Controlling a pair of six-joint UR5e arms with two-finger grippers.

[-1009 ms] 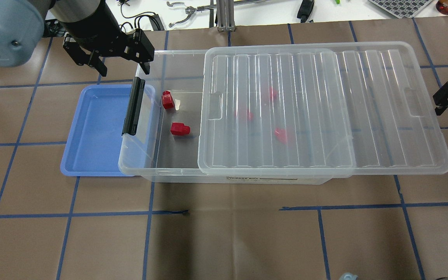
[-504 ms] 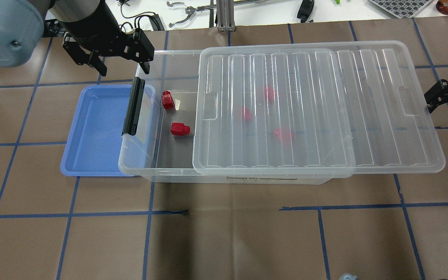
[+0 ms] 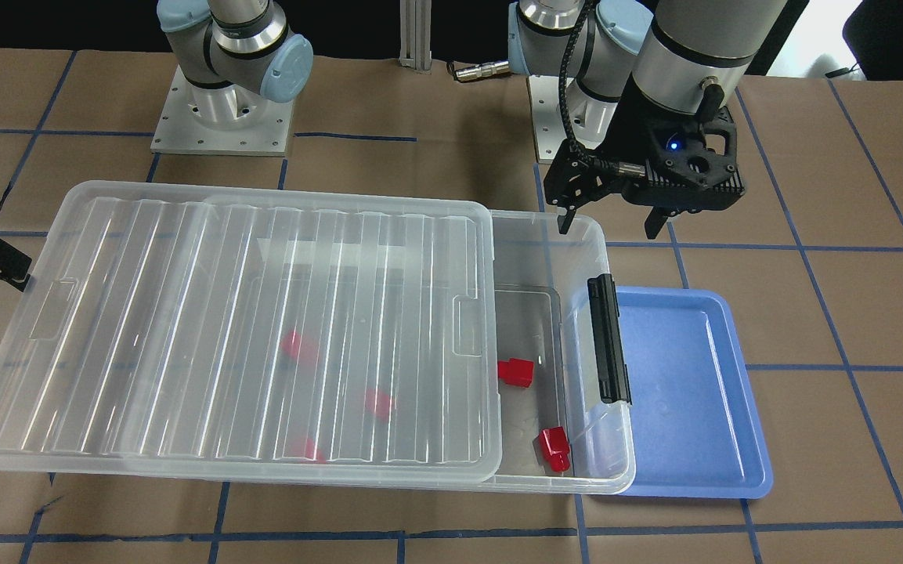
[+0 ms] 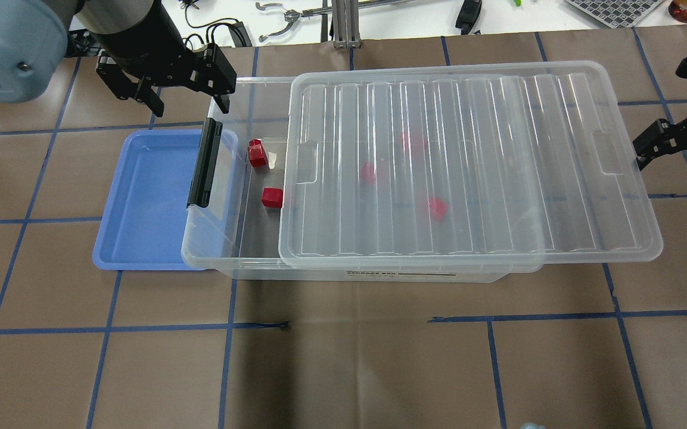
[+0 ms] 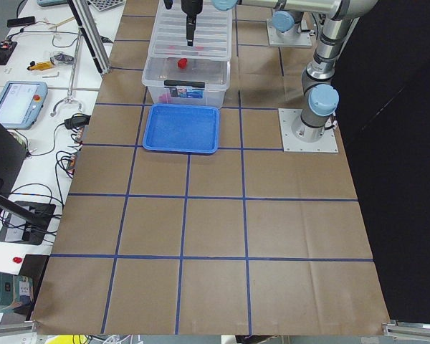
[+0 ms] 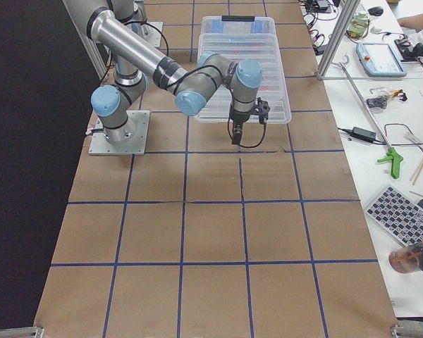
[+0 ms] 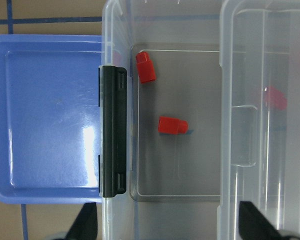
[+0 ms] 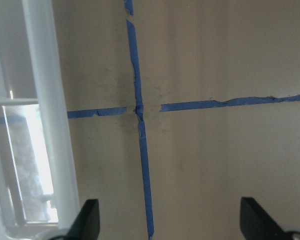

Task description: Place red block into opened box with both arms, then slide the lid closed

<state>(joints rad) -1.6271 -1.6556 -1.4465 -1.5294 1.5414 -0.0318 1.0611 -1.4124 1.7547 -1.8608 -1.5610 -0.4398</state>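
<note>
The clear box (image 4: pixel 212 262) lies across the table with its black latch bar (image 4: pixel 205 162) on the left end. The ribbed clear lid (image 4: pixel 468 161) covers most of it and overhangs on the right. Two red blocks (image 4: pixel 256 154) (image 4: pixel 271 197) lie in the uncovered strip, the second at the lid's edge. Others show blurred through the lid (image 4: pixel 437 208). My left gripper (image 4: pixel 191 107) hangs open above the box's far left corner, holding nothing. My right gripper (image 4: pixel 671 158) is open, with one finger (image 3: pixel 5 266) against the lid's right short edge.
A blue tray (image 4: pixel 146 196) sits under the box's latch end, with nothing on it. Both arm bases (image 3: pixel 220 117) stand in front of the box. A white bench (image 4: pixel 391 15) with cables and tools runs along the table's far side. Brown table with a blue tape grid (image 4: pixel 343 357) surrounds the box.
The lid has slid left toward the latch end, with my right gripper following behind it. The uncovered strip is narrower. My left gripper has stayed still.
</note>
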